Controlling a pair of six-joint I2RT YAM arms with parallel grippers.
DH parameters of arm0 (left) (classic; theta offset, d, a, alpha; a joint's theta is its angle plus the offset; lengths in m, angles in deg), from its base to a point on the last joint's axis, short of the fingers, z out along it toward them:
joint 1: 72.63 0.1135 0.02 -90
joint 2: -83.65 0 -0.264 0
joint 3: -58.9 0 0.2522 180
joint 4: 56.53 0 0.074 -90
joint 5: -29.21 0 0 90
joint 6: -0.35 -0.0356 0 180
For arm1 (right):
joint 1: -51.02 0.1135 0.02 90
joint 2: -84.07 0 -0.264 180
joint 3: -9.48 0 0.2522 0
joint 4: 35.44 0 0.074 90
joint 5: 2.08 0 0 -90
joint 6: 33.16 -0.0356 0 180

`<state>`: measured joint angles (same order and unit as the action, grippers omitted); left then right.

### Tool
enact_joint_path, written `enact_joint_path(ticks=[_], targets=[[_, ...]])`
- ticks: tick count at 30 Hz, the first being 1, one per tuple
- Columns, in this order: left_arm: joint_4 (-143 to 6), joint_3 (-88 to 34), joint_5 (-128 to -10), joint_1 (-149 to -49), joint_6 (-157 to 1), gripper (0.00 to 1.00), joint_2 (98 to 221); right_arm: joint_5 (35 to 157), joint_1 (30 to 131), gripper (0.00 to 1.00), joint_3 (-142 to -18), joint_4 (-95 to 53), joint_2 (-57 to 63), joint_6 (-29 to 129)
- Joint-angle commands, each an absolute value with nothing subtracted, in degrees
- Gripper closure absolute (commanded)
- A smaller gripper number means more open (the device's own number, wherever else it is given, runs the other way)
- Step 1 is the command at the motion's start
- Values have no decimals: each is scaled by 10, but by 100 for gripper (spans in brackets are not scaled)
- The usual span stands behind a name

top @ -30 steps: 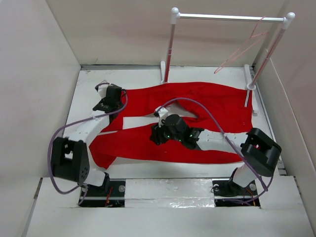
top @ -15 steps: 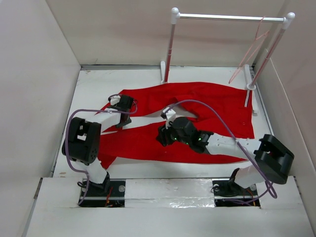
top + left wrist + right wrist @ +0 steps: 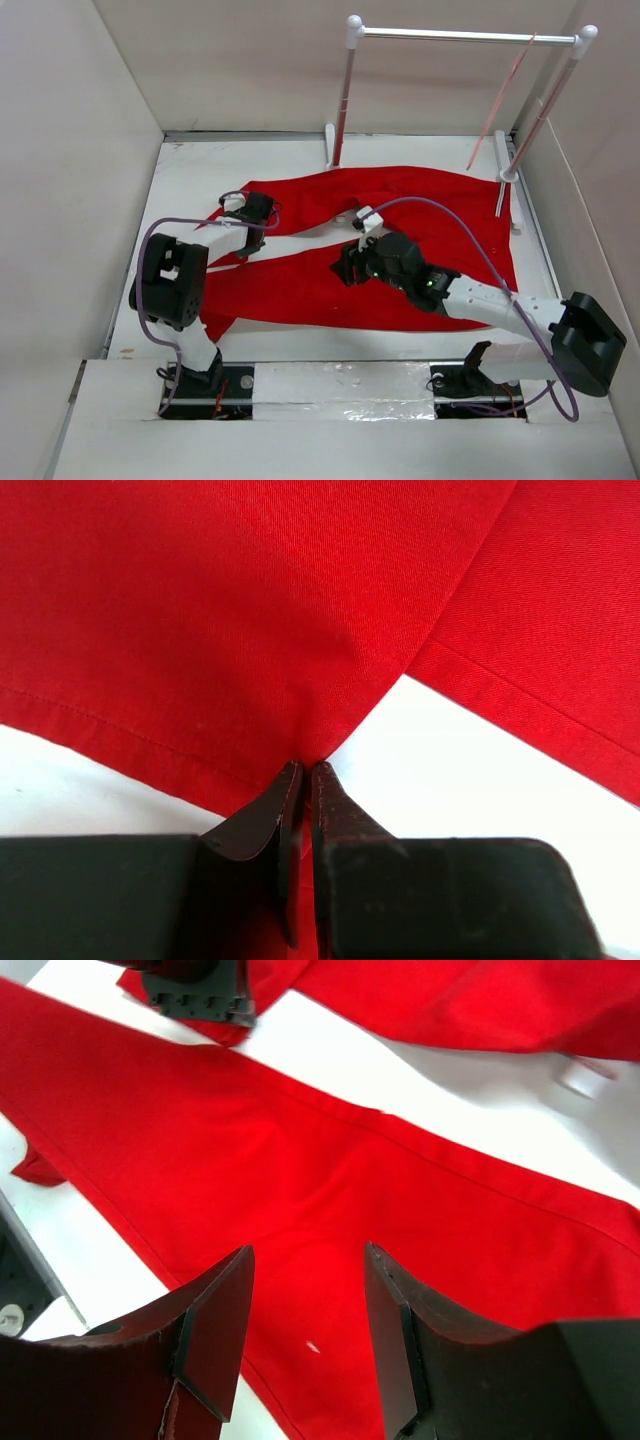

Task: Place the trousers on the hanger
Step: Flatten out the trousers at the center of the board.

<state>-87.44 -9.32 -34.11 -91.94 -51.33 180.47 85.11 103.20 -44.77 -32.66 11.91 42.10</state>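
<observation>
trousers: the trousers lie flat on the table, waist to the right, both legs running left, with a wedge of bare table between the legs
far leg: its edge is the part under the left arm, left of centre
near leg: runs along the near side of the table, under the right arm
hanger: the hanger hangs from the silver bar of the rack at far right, tilted, well apart from the trousers and both arms
left gripper: left gripper is down at the cloth, jaws together and pinching the edge of the trousers where the leg meets bare table; red shows between the fingers
right gripper: right gripper sits above the near leg near the table centre, jaws apart, nothing between them
contact: right fingers are over red cloth; they do not touch it
</observation>
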Motion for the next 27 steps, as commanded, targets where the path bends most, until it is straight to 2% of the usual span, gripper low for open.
enact_joint_path(ticks=[1,6,11,17,24,27], targets=[[-926,-121,-327,-919,-510,100,1822,852,1015,47,-432,-359,147,417],[-960,-199,-282,-919,-529,100,1769,873,981,47,-417,-366,160,411],[-976,-252,-244,-869,-562,100,1761,873,976,47,-413,-369,166,409],[-996,-408,-199,-825,-613,100,1850,875,976,47,-411,-371,162,409],[-1036,-685,-145,-760,-678,100,2026,868,981,47,-413,-374,155,411],[-1032,-741,-127,-735,-695,99,2078,854,987,47,-417,-374,145,414]])
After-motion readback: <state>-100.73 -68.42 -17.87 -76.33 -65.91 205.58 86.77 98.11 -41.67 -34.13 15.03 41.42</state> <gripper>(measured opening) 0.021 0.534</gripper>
